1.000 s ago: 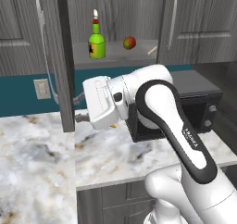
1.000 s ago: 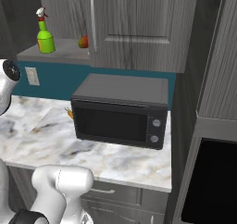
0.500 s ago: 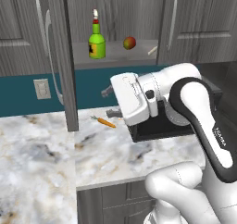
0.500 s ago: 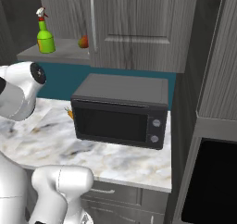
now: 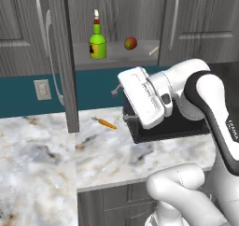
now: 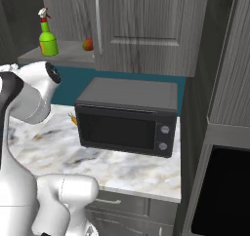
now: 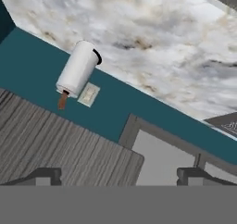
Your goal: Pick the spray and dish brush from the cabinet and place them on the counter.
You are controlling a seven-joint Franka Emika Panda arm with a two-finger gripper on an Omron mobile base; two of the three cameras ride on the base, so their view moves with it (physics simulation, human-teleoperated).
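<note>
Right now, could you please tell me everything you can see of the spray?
The spray is a small green bottle with a narrow neck, a yellow-and-black label on its body and a red-and-white nozzle on top. It looks like plastic. It stands upright on the grey shelf of the open cabinet, left of a red-yellow apple and apart from it. Nothing but the shelf touches it; the right base view also shows it upright near the shelf's front edge.

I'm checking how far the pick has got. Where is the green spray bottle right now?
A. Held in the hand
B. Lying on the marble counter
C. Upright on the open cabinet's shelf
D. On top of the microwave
C: the spray stands upright on the cabinet shelf, left of the apple, while the hand is open and empty.
</note>
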